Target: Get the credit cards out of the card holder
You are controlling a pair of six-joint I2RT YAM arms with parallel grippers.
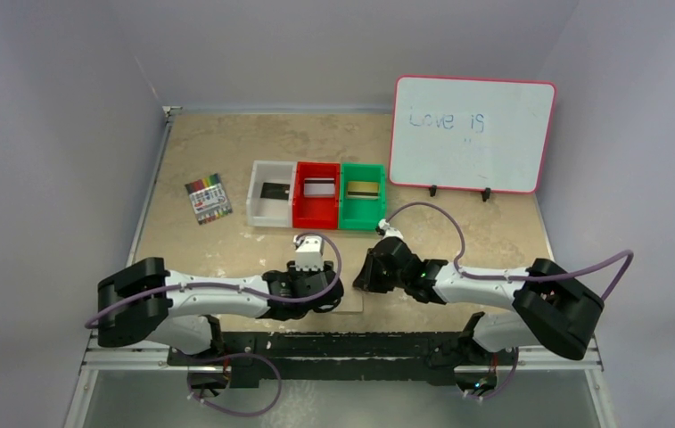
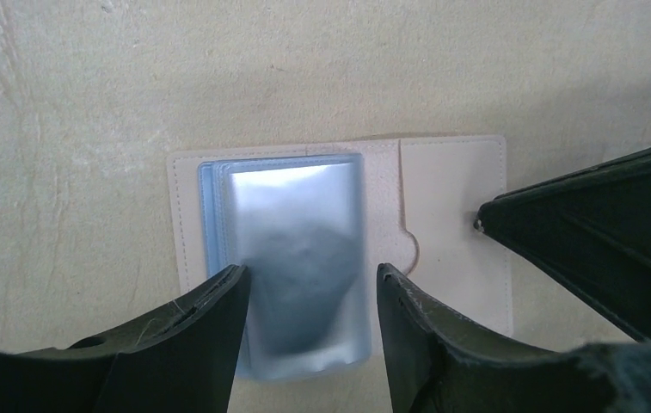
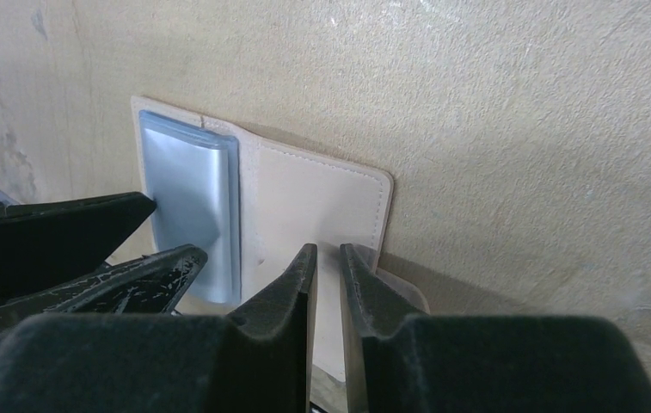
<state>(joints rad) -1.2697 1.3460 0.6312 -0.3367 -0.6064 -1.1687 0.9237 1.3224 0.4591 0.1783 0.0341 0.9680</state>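
Status: I judge the task nearly complete, if not complete.

1. Cards. In the top view three bins stand in a row at the centre of the surface [image 1: 226,143]. The white bin [image 1: 255,192] holds the black card [image 1: 274,190], the red bin [image 1: 317,221] the silver-grey card [image 1: 318,187], and the green bin [image 1: 360,223] the gold card [image 1: 363,188]. All three lie well apart from the holder.

2. Card holder. The card holder [image 2: 451,198] lies open and flat at the lower centre of the top view, beneath both of my wrists. In the left wrist view its silvery sleeve [image 2: 296,215] sits centre frame, with the beige panel to its right. No card edge shows from the sleeve or the beige pocket. The sleeve is opaque, so I cannot confirm it is empty.

3. Left end effector [image 2: 310,271]. Partly open and holding nothing. Its two fingers straddle the lower part of the silvery sleeve, one on each side.

4. Right end effector [image 3: 328,249]. The fingers are nearly together, with only a narrow slit between them. The tip is at the beige panel, near its right edge. I cannot tell whether it pinches the panel or only presses on it.

5. Outstanding. As I judge it, what is left is to check that no card is hidden in the sleeve, then let go of the holder and withdraw.
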